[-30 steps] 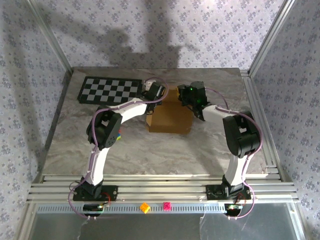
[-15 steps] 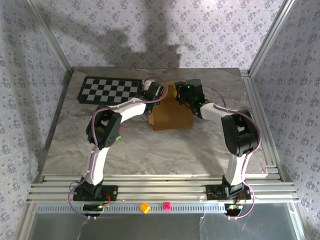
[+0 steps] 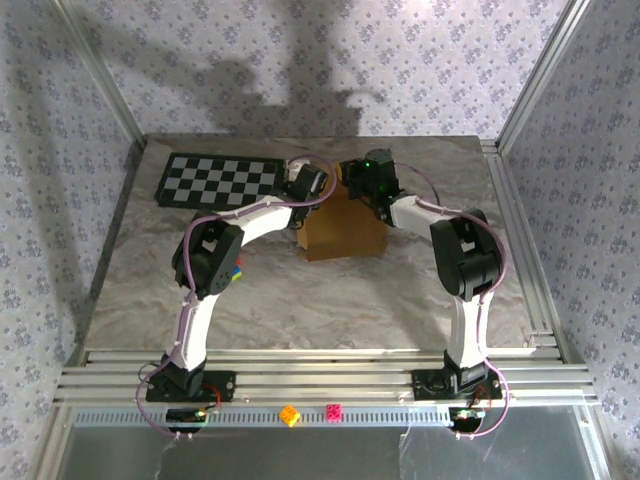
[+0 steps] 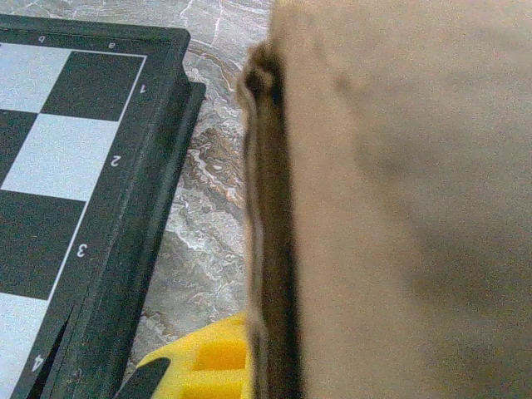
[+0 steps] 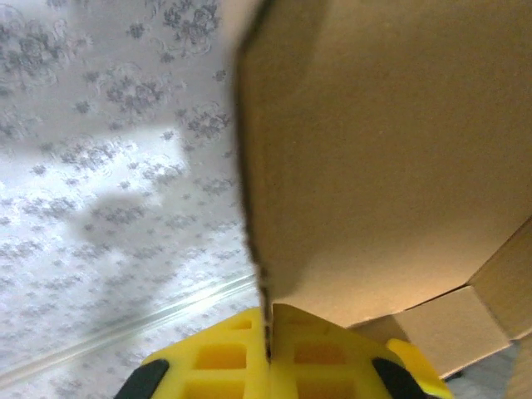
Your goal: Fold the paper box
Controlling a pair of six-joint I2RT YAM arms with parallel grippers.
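The paper box (image 3: 345, 235) is a tan cardboard piece standing partly folded mid-table, just right of the checkerboard mat (image 3: 220, 180). My left gripper (image 3: 308, 190) is at the box's far left corner. In the left wrist view it (image 4: 249, 362) is shut on the box's upright panel (image 4: 399, 208), with one yellow finger (image 4: 199, 366) showing beside the panel's edge. My right gripper (image 3: 365, 182) is at the box's far edge. In the right wrist view it (image 5: 268, 332) is shut, its yellow fingers pinching the thin edge of a raised flap of the box (image 5: 374, 150).
The mat (image 4: 66, 166) lies close to the left of the held panel. Aluminium frame posts and wallpapered walls enclose the table. A small yellow block (image 3: 290, 414) and a pink block (image 3: 333, 410) sit on the front rail by the arm bases.
My right gripper moved left and back along the box's far edge and closed on the flap. The box swung a little. The left gripper kept its hold.
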